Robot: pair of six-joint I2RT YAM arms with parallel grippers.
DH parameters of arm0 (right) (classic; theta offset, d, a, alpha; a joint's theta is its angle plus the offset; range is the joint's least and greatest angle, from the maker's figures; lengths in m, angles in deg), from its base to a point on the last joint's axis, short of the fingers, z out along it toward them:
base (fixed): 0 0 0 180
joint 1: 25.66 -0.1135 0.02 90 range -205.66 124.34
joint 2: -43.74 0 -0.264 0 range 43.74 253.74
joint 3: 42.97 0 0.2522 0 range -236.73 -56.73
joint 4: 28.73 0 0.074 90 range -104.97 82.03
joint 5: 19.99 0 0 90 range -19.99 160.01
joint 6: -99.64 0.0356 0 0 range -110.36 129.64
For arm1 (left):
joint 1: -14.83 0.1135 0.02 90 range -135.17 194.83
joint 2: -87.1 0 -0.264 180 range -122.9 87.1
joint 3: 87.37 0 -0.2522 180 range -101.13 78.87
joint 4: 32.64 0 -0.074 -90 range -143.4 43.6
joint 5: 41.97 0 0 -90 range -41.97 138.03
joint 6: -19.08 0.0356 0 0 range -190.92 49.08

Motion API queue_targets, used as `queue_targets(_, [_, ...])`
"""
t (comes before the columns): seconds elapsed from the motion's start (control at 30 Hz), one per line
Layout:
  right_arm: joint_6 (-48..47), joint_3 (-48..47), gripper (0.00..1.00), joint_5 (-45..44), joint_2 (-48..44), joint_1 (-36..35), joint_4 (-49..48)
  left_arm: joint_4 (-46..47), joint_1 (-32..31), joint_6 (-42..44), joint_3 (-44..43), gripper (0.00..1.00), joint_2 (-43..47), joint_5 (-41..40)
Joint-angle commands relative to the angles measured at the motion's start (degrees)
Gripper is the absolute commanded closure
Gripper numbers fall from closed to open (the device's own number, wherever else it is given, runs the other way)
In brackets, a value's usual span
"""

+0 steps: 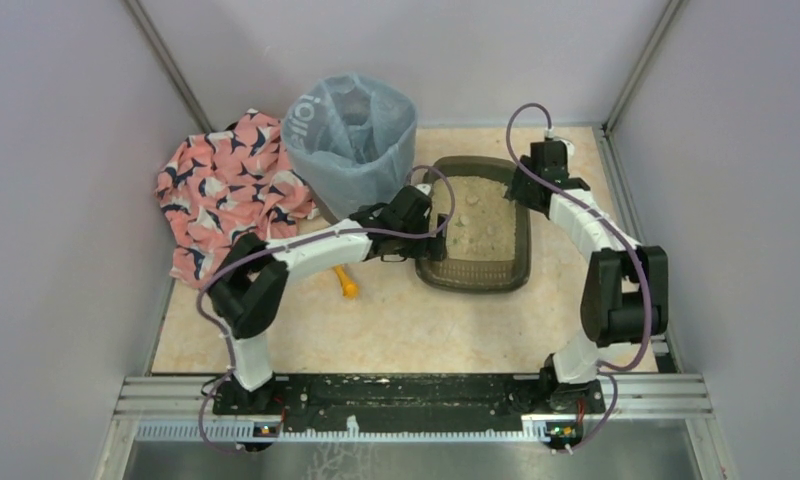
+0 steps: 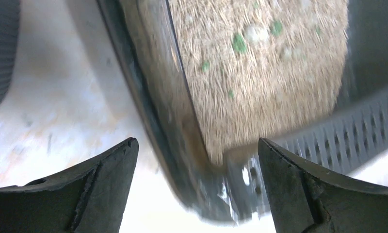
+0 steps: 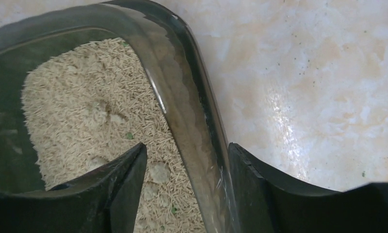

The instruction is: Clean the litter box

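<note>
**Scene components, located relative to the litter box**

1. Litter box [image 1: 476, 262]: 1 unit. It is a shallow rectangular tray of dark grey-brown translucent plastic with rounded corners and a smooth, glossy rim. It rests flat on the table [image 1: 396, 330] between the 2 arms. The fill is beige litter of short, thin pellets with several pale lumps and a few green specks. The near end of the box shows a slotted dark grey section.

2. Left gripper [image 2: 197, 141]: 1 unit, at the left long side of the litter box, near its near corner. The 2 dark, wedge-shaped fingers [image 2: 105, 194] are spread wide apart. The rounded corner rim lies between them, with clear space on both sides, and nothing is gripped.

3. Right gripper [image 3: 187, 145]: 1 unit, at the far right corner of the litter box. The jaws are partly spread and straddle the wall, with 1 finger over the litter inside and 1 outside over the table. Litter shows in the gap between the inner finger and the wall, so the wall is not clamped.

4. Bin [image 1: 351, 140]: 1 unit, tall and round, lined with a crinkled light blue plastic bag. It stands just beyond the far left corner of the litter box.

5. Cloth [image 1: 231, 190]: 1 unit, a crumpled pink fabric with a dark-and-white print. It lies well to the left of the litter box, beside the bin.

6. Yellow-orange rod-shaped item [image 1: 347, 284]: 1 unit, left of the near end of the litter box and partly hidden under the left arm.

7. Table: a pale beige surface with a marbled, slightly glossy finish.
</note>
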Motion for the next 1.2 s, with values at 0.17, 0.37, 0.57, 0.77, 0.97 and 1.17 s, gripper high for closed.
queue_targets(0.17, [0.38,1.84,0.36,-1.50,-16.87,-2.44,1.21,-17.60,-4.68,7.08,7.39,0.02,21.23,5.45])
queue_targets(0.37, [-0.56,1.47,0.36,-1.54,-20.73,-2.59,3.07,-23.92,-5.65,6.75,9.53,0.02,26.52,10.91])
queue_targets(0.57, [-2.74,2.01,0.36,-3.15,-24.28,-2.62,3.86,-22.36,-6.49,5.48,16.84,0.05,34.41,13.65])
queue_targets(0.77, [-2.19,4.06,0.36,0.67,-26.30,-2.55,1.13,-26.95,-11.20,6.03,4.42,0.05,35.02,9.19])
queue_targets(0.97, [-1.78,5.52,0.36,2.12,-26.79,-2.57,-0.70,-35.78,-12.60,12.78,-16.61,0.05,25.96,4.93])
queue_targets(1.17, [-2.76,6.95,0.36,1.12,-27.16,-2.57,-0.82,-35.39,-11.60,19.82,-27.66,0.03,22.30,-10.01])
